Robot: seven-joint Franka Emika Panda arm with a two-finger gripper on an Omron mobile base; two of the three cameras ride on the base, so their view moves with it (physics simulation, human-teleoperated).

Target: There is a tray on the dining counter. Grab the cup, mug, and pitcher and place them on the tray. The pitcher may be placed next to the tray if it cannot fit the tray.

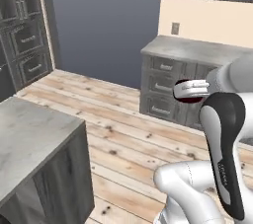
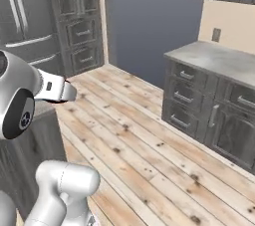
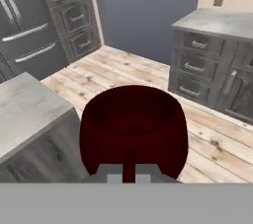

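Clamped on the small dark red round mug (image 3: 133, 129) by its side handle, the hand (image 3: 128, 177) carries it over the wooden floor (image 3: 207, 139) (base apparently in transit); delivery to the tray remains, as judged from here.

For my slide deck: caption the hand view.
Gripper shut on the dark red mug, carried above the wooden floor between grey counters.
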